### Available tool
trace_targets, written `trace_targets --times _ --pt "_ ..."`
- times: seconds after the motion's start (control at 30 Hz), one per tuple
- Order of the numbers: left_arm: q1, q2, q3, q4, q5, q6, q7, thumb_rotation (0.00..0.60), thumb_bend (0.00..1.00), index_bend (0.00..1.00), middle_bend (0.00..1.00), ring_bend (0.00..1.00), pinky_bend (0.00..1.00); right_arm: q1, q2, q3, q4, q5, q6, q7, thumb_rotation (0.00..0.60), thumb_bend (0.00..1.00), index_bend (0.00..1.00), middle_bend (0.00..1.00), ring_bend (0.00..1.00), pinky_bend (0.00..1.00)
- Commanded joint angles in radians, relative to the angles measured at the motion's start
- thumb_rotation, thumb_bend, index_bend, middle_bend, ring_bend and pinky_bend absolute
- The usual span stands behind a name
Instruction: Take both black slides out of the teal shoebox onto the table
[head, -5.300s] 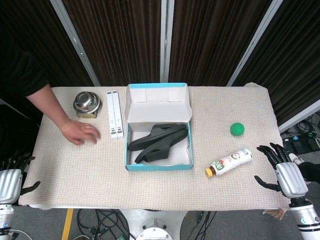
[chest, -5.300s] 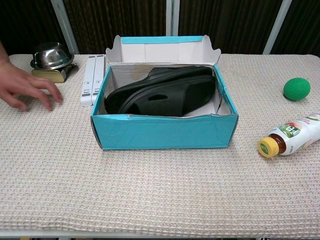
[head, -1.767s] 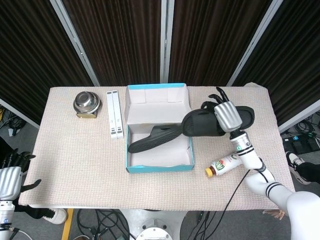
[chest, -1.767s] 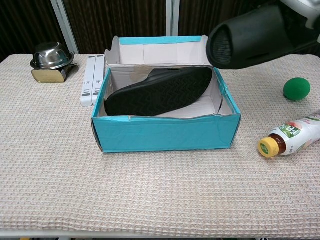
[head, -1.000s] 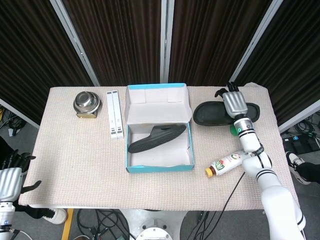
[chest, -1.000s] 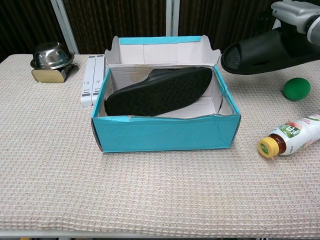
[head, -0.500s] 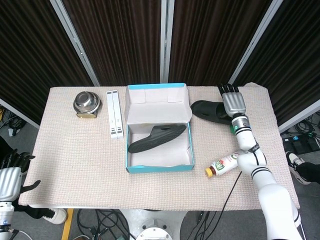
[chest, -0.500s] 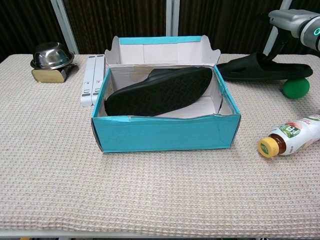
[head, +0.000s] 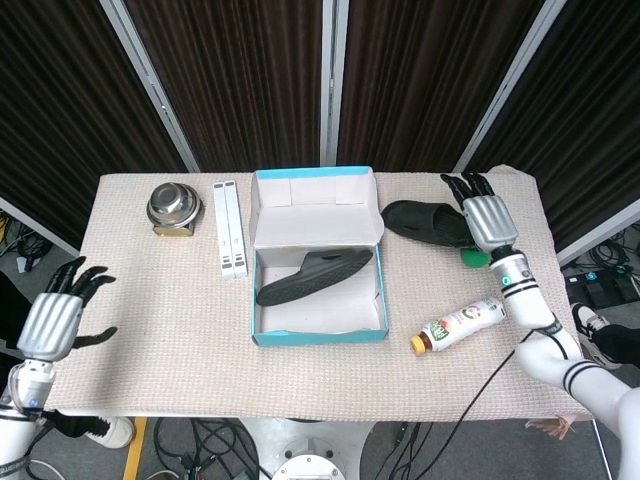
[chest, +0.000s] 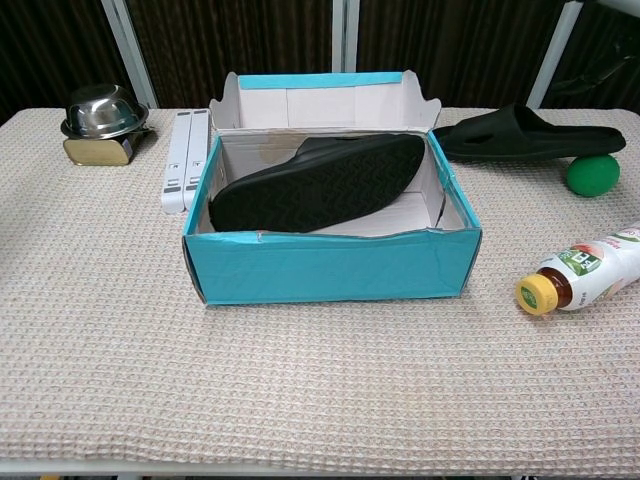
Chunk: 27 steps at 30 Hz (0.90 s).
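Hardly any writing can be read here. The bottle (chest: 590, 273) lying on its side on the tabletop (chest: 120, 330) wears a printed label with red and green artwork and a few large white characters near the neck, but they are too small and blurred to make out in either view. The two white bars (chest: 185, 157) beside the teal shoebox (chest: 330, 265) carry small dark marks that may be print, also illegible. The box's walls and raised lid show no lettering, and neither do the black slides (chest: 315, 183).
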Motion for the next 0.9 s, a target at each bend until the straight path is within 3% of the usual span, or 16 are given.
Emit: trace_targets --times 0.03,0.17,0.33,0.63,0.9 --pt "-0.129 0.015 -0.057 -0.045 0.013 -0.131 -0.047 0.600 0.04 0.27 0.18 0.03 0.12 -0.124 0.188 -0.002 -0.251 -0.002 0.146 -0.049 0.600 0.09 0.00 0.13 0.00 0.00" --pt "-0.258 -0.025 -0.113 -0.065 -0.040 -0.271 -0.013 0.600 0.04 0.28 0.25 0.16 0.19 -0.163 0.259 0.014 -0.350 0.012 0.194 -0.075 0.600 0.09 0.00 0.13 0.00 0.00" --pt "-0.390 -0.120 -0.165 -0.080 -0.161 -0.413 0.089 0.600 0.04 0.29 0.29 0.23 0.26 -0.194 0.307 0.022 -0.408 0.018 0.225 -0.091 0.600 0.09 0.00 0.13 0.00 0.00" --pt "-0.493 -0.277 -0.189 -0.118 -0.319 -0.422 0.284 0.600 0.04 0.30 0.36 0.29 0.41 -0.220 0.328 0.026 -0.425 0.018 0.243 -0.094 0.600 0.09 0.00 0.13 0.00 0.00" --pt "-0.580 -0.405 -0.200 -0.074 -0.565 -0.433 0.452 0.600 0.04 0.30 0.36 0.32 0.43 -0.230 0.323 0.025 -0.412 0.012 0.242 -0.083 0.600 0.09 0.00 0.13 0.00 0.00"
